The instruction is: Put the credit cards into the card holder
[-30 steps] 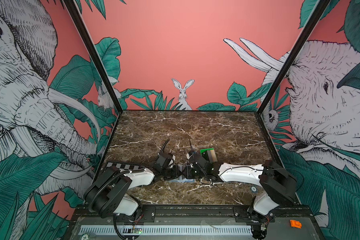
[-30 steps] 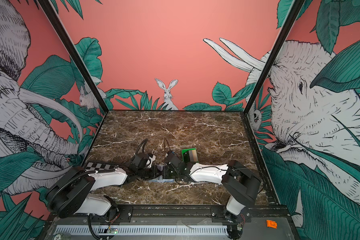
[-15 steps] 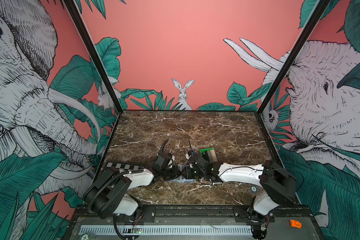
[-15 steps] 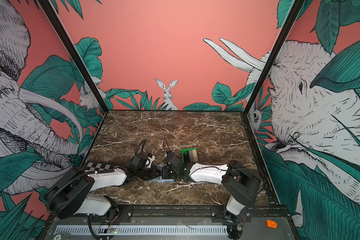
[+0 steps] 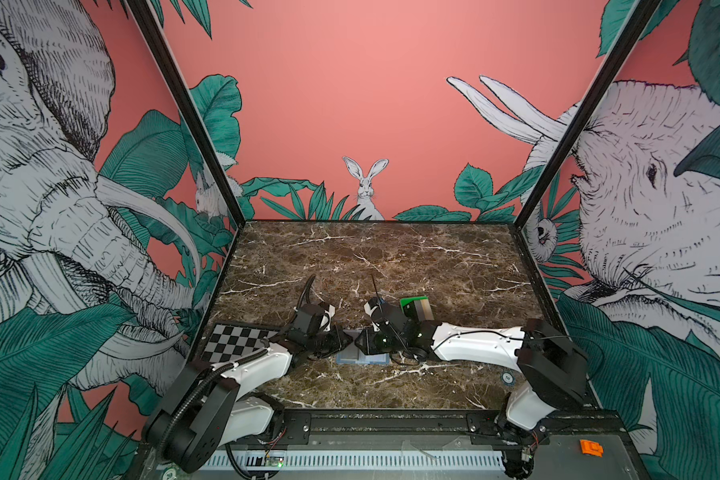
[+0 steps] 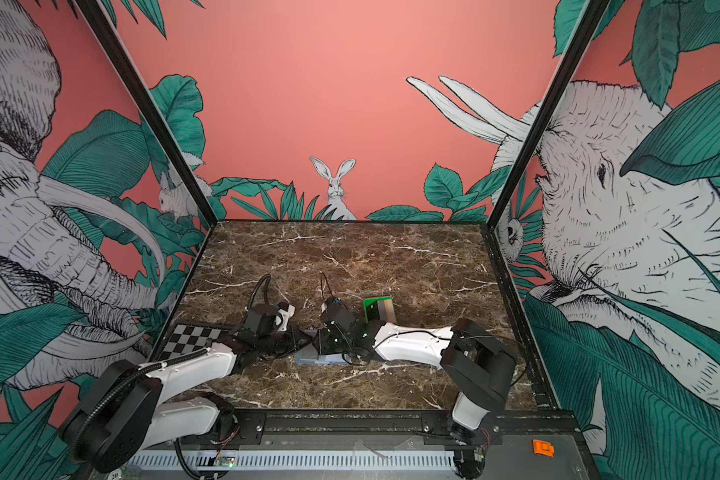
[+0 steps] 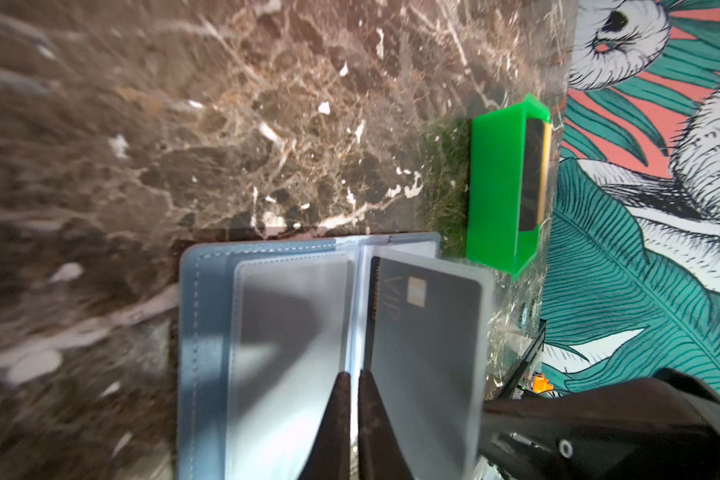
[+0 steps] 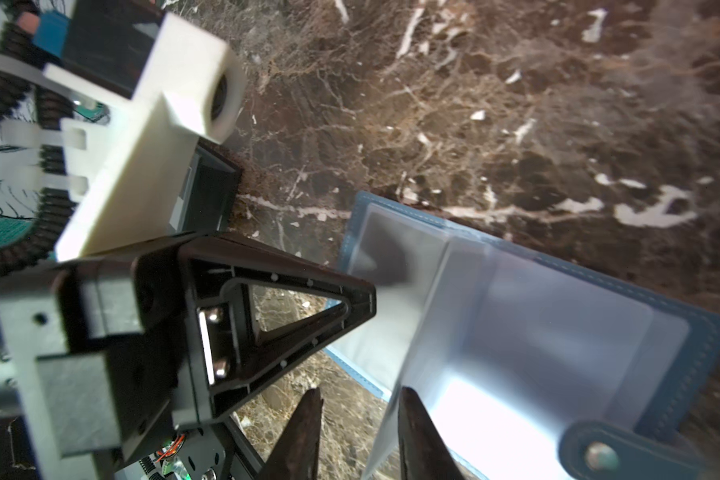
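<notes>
The slate-blue card holder (image 7: 202, 332) lies open on the marble near the front, seen in both top views (image 5: 362, 358) (image 6: 319, 356). My left gripper (image 7: 352, 376) is shut on nothing, beside a clear inner sleeve that stands up from the spine. A black credit card with "VIP" lettering (image 7: 429, 328) sits inside the sleeve beside it. My right gripper (image 8: 360, 401) is open at the holder's edge; a raised clear sleeve (image 8: 425, 316) leans against one finger. More credit cards (image 7: 533, 174) stand in a green tray (image 7: 495, 187).
The green tray (image 5: 412, 300) stands just behind the right wrist. A black-and-white checkerboard plate (image 5: 233, 343) lies at the left wall under the left arm. The two grippers (image 5: 352, 338) meet tip to tip over the holder. A small round token (image 5: 507, 377) lies by the right arm's base.
</notes>
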Available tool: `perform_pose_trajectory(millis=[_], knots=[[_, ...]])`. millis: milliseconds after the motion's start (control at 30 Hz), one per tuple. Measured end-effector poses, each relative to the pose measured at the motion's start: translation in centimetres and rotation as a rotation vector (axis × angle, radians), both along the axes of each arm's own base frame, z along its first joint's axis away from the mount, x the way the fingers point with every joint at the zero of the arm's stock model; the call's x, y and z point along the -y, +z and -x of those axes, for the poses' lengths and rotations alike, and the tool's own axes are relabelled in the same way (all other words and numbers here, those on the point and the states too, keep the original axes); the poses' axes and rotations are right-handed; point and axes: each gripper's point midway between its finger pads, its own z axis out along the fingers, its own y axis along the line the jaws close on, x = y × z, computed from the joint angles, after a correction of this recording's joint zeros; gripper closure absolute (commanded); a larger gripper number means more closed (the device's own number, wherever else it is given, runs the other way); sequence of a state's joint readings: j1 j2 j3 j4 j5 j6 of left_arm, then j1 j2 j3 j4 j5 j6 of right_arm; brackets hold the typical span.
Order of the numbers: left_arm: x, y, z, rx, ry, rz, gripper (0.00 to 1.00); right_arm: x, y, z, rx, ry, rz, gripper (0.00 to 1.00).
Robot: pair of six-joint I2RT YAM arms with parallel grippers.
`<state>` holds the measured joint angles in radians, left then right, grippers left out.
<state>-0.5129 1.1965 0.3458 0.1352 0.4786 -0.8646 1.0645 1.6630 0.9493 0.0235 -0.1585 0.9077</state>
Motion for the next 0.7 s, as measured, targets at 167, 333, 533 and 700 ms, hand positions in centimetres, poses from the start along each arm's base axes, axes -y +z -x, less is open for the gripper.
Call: perform_pose_trajectory(millis=[167, 333, 533, 700], knots=[[-0.6, 0.9, 0.4, 0.022, 0.004, -0.007, 0.88, -1.4, 0.3, 0.1, 0.003, 0.026, -0.009, 0.69], [-1.2, 1.5, 0.8, 0.041, 0.001, -0.022, 0.85, -1.4, 0.2, 0.2, 0.012, 0.036, 0.0, 0.69], [-1.7, 2.1, 1.6, 0.056, -0.001, -0.021, 0.82, 0.1, 0.2, 0.5, 0.029, 0.02, 0.017, 0.69], [-2.2, 2.8, 2.5, 0.09, 0.009, 0.003, 0.82, 2.1, 1.1, 1.0, 0.056, 0.005, 0.016, 0.68]])
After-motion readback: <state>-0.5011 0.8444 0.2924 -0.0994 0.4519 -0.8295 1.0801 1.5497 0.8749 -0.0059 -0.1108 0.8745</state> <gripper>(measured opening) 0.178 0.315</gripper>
